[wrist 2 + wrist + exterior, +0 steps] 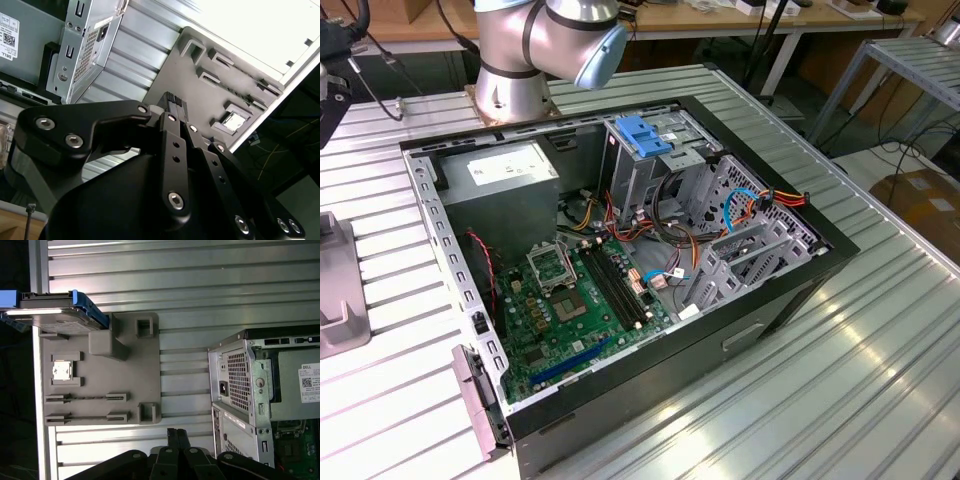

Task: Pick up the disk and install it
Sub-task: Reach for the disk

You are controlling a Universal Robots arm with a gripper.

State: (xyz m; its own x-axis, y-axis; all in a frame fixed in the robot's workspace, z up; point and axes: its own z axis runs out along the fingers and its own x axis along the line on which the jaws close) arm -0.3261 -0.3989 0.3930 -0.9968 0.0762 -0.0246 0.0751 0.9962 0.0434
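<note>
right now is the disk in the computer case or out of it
Out. In the first wrist view the disk rests on the grey holder plate, apart from the computer case.

Grey-metal disk (60, 320), matt plastic tray (100, 385)

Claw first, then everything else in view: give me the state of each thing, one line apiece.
claw: shut, empty, apart from the disk.
disk: resting on one end of the grey fixture plate, not gripped.
grey fixture plate: lying flat on the ribbed table.
computer case: on its side, side panel off, inside exposed.
</note>
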